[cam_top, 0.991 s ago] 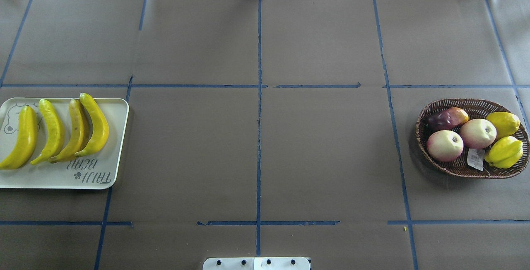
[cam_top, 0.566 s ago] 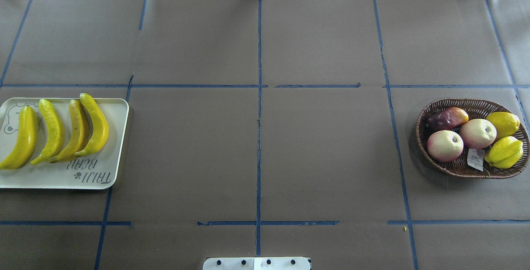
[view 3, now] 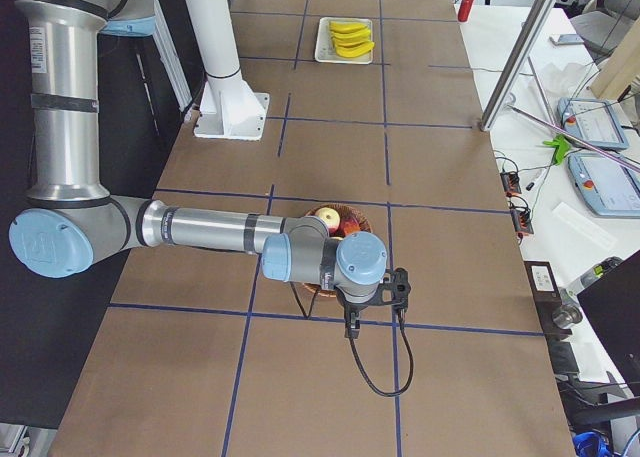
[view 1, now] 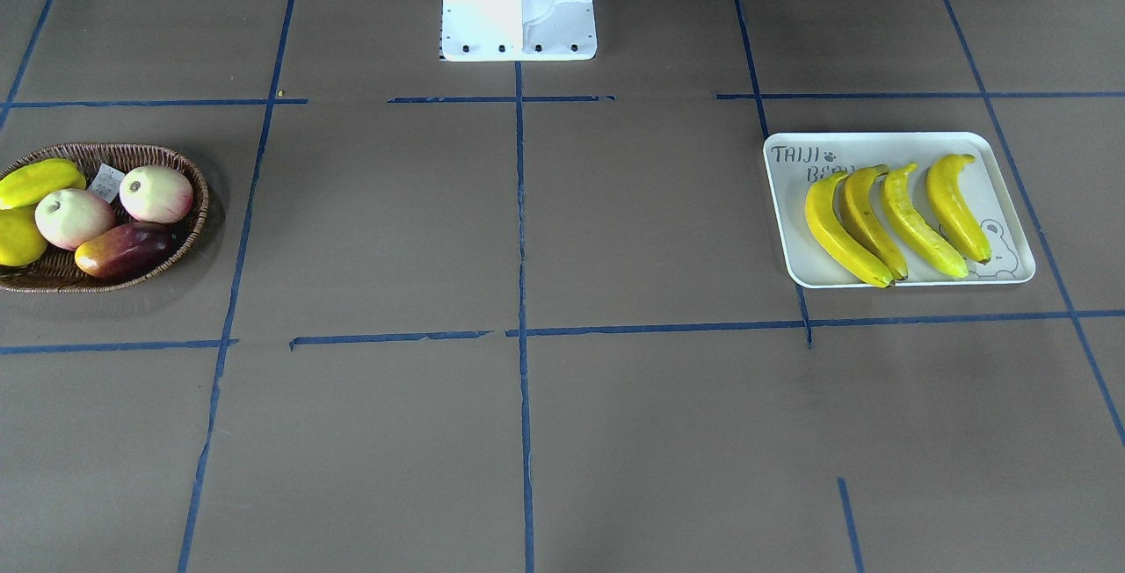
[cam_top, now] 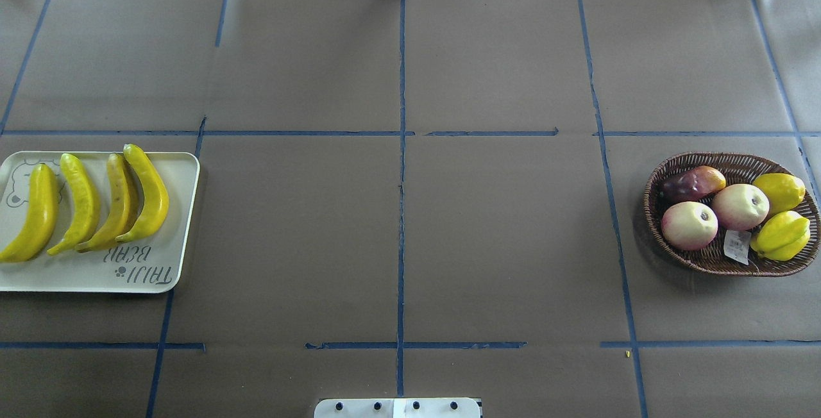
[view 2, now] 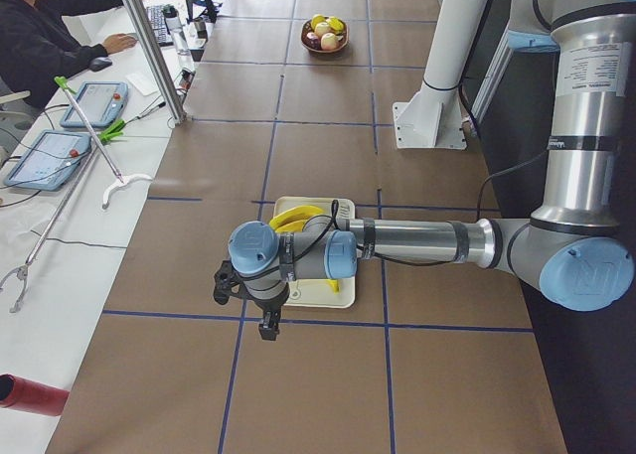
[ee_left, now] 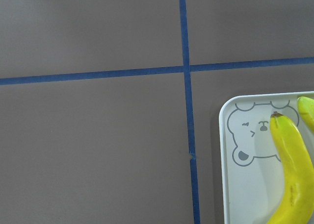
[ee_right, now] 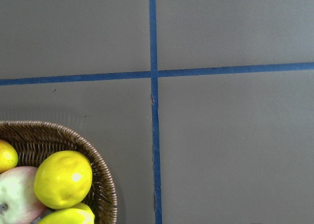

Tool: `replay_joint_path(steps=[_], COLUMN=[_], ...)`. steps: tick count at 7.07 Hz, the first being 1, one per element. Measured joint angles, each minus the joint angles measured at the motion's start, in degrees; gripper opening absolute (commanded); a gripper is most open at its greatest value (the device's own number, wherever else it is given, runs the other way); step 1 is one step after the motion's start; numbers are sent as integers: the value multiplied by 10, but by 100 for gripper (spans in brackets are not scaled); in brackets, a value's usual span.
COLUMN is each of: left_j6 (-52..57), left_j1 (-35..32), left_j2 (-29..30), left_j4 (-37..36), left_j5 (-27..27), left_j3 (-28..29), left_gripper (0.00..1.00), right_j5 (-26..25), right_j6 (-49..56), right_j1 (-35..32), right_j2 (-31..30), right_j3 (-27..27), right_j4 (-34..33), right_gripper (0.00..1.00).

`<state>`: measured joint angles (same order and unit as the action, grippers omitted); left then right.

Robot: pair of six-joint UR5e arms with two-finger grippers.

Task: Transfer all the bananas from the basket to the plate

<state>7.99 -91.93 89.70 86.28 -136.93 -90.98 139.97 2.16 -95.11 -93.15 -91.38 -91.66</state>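
Bananas [cam_top: 86,203], four in all, lie side by side on the plate [cam_top: 96,277] at the robot's left end of the table [cam_top: 410,225]. All curve the same way, and the two nearest the table's middle touch. The basket [cam_top: 705,263] stands well apart at the robot's right end with no banana in it. It holds two pink-and-cream round fruits [cam_top: 689,225], a dark red mango-like fruit [cam_top: 691,184], a lemon-like fruit [cam_top: 779,192], a ribbed yellow fruit [cam_top: 781,235] and a white tag [cam_top: 737,245]. My left gripper [view 2: 267,332] hangs pointing down over the table, just beyond the plate's outer end; its wrist camera looks on the plate's bear-printed corner and a banana tip. My right gripper [view 3: 351,329] hangs likewise, just outside the basket's outer rim. Both claws appear only in the side views, and both are wide open and grip nothing. Blue tape lines [cam_top: 401,149] divide the brown table cover.
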Motion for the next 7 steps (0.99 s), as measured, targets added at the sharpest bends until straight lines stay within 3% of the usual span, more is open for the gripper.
replay_joint_path(steps=[2, 7], left_j6=[-1, -3], left_j1=[0, 0], left_j2=[1, 3], left_j4=[1, 6], left_j5=[0, 0], left_j3=[0, -1], left_gripper=[100, 100], right_j5=[-2, -29], right_j6=[1, 8], right_j1=[-23, -26], right_j2=[-3, -4], right_j3=[-9, -11], right_j4=[-45, -49], right_gripper=[100, 100])
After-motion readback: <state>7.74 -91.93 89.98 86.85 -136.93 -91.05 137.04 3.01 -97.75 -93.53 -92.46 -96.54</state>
